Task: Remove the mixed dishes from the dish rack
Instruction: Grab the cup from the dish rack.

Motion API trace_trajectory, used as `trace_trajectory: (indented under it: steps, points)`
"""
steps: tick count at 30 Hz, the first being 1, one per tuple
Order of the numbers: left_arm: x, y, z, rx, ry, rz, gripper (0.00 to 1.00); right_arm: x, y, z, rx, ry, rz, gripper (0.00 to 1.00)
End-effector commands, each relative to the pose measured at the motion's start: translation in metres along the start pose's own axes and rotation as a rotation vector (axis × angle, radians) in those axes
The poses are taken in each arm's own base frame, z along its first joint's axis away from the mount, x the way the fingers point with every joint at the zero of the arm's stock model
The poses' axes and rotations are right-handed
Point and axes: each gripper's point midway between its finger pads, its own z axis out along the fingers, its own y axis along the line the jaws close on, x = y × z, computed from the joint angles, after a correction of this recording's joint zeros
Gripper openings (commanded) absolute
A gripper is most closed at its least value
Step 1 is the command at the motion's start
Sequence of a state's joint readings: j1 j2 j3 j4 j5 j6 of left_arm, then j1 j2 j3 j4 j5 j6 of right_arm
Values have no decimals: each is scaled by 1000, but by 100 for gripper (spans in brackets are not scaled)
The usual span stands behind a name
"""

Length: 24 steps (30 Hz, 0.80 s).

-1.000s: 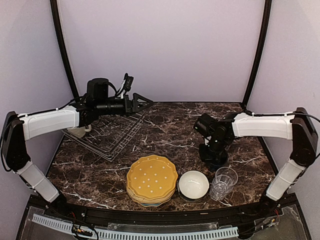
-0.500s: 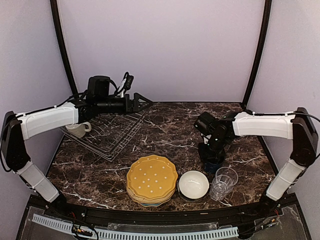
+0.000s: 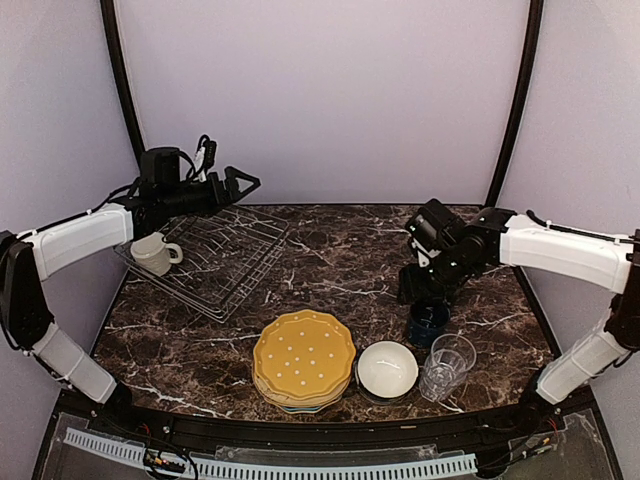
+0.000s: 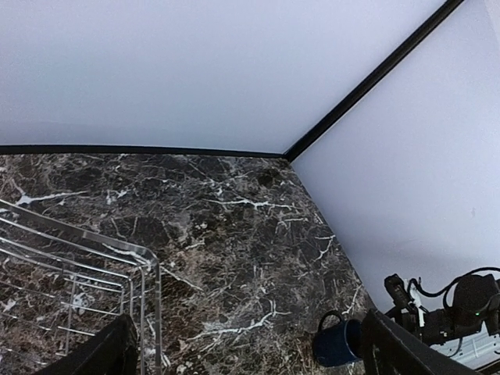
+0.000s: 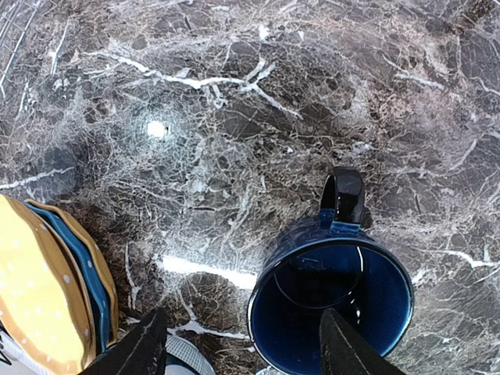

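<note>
Glossy glazed dark blue mug, polished veined marble table, shiny metal-wire dish rack.

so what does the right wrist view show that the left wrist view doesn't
Only the right wrist view: the stack of plates, yellow on top with blue beneath, at its left edge, and the empty inside of the dark blue mug, seen from above under the open right gripper. Only the left wrist view: the back wall, part of the right arm, and the open, empty left gripper. Both: the dark blue mug, upright on the marble table, and part of the dish rack.
</note>
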<state>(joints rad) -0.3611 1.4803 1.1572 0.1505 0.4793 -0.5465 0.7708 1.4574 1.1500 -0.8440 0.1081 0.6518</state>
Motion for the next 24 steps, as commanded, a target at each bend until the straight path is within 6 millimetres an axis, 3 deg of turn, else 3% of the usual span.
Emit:
trace_trajectory:
  steps: [1,4,7,9,10,11,12,13,14,18,24]
  points:
    - [7,39,-3,-200,60,-39,99,-11,1,-8,-12,-51,5,65]
    - [4,70,-14,-411,65,-63,99,-14,3,-7,-19,-62,4,66]
    - [0,112,-39,-705,25,-121,99,-16,-2,-8,-2,-88,3,66]
    - [-2,128,-56,-851,5,-167,99,-17,-7,-10,18,-112,5,68]
    - [8,136,-67,-924,40,-190,99,-19,-8,-12,20,-127,5,69]
    - [3,141,-74,-987,7,-225,99,-21,-8,-14,16,-142,0,69]
    - [16,150,-81,-1052,51,-251,99,-24,-7,-16,7,-159,-6,69]
    - [15,152,-88,-1100,18,-302,99,-26,-6,-19,0,-177,-16,69]
    - [27,159,-95,-1153,46,-335,98,-30,-5,-21,-9,-199,-27,69]
    - [51,175,-98,-1247,44,-482,92,-43,0,-34,-40,-283,-60,70]
    - [56,194,-108,-1443,28,-566,92,-48,5,-47,-95,-353,-80,70]
